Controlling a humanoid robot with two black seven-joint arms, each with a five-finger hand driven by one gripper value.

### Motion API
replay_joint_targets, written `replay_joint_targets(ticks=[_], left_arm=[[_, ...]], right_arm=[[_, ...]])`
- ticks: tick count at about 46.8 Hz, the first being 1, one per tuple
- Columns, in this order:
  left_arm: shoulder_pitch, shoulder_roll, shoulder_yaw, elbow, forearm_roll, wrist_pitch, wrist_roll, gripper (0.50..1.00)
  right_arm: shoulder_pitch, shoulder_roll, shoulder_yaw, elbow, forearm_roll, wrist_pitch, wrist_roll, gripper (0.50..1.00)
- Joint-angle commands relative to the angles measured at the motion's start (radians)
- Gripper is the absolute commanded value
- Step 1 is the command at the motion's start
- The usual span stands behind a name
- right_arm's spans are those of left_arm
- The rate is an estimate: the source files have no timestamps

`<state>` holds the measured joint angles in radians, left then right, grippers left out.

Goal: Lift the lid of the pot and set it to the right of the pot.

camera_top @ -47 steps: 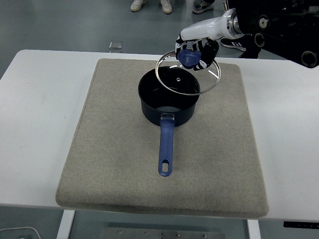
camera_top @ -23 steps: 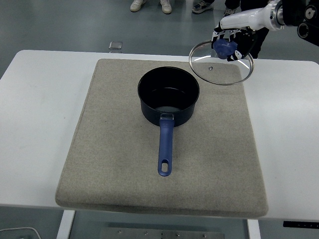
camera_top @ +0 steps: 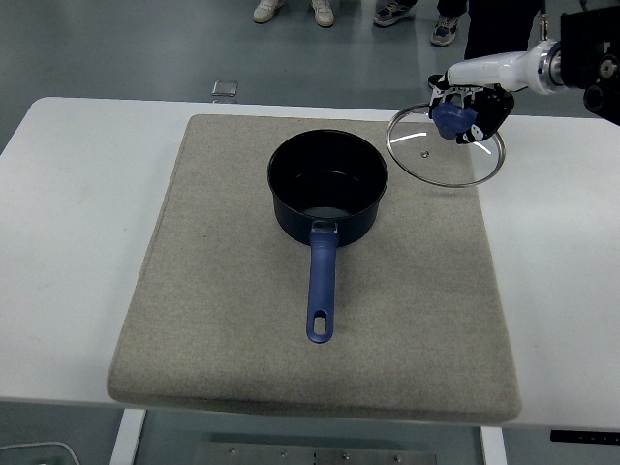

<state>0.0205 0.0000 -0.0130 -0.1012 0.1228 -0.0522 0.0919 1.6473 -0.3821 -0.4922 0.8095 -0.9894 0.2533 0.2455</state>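
Observation:
A dark blue pot (camera_top: 327,189) with a blue handle pointing toward me stands open on the grey mat (camera_top: 223,320). My right hand (camera_top: 467,108) is shut on the blue knob of the glass pot lid (camera_top: 445,149). It holds the lid tilted in the air to the right of the pot, over the mat's far right corner. The left arm is out of view.
The white table (camera_top: 77,194) extends beyond the mat on both sides. Bare mat lies to the right of the pot. People's feet (camera_top: 291,10) show at the top, beyond the table's far edge.
My right hand has carried the lid from above the pot's far rim over to the right and then slightly lower. The pot has stayed in place.

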Motion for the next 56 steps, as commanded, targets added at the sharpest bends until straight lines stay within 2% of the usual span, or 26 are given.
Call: replay_joint_targets(ticks=[1, 14, 37, 49, 50, 52, 55, 56], left_arm=[[-0.001, 0.0, -0.001, 0.0, 0.0, 0.0, 0.0, 1.0], [-0.001, 0.0, 0.001, 0.0, 0.0, 0.0, 0.0, 1.0], [-0.001, 0.0, 0.001, 0.0, 0.0, 0.0, 0.0, 1.0], [-0.001, 0.0, -0.001, 0.0, 0.0, 0.0, 0.0, 1.0], [-0.001, 0.0, 0.001, 0.0, 0.0, 0.0, 0.0, 1.0], [-0.001, 0.0, 0.001, 0.0, 0.0, 0.0, 0.0, 1.0], [-0.001, 0.0, 0.001, 0.0, 0.0, 0.0, 0.0, 1.0], [-0.001, 0.0, -0.001, 0.0, 0.0, 0.0, 0.0, 1.0]], right_arm=[[-0.021, 0.003, 0.0, -0.009, 0.0, -0.012, 0.0, 0.5], [-0.089, 0.009, 0.001, -0.065, -0.001, -0.039, 0.0, 0.5], [-0.142, 0.043, 0.014, -0.069, 0.002, -0.063, 0.0, 0.5], [-0.17, 0.052, 0.014, -0.069, 0.002, -0.085, 0.0, 0.539], [-0.17, 0.052, 0.014, -0.069, 0.002, -0.085, 0.0, 0.547], [-0.17, 0.052, 0.015, -0.069, 0.006, -0.085, 0.0, 0.596], [-0.17, 0.054, 0.015, -0.069, 0.014, -0.085, 0.001, 0.735], [-0.17, 0.052, 0.015, -0.069, 0.015, -0.086, 0.003, 0.768]])
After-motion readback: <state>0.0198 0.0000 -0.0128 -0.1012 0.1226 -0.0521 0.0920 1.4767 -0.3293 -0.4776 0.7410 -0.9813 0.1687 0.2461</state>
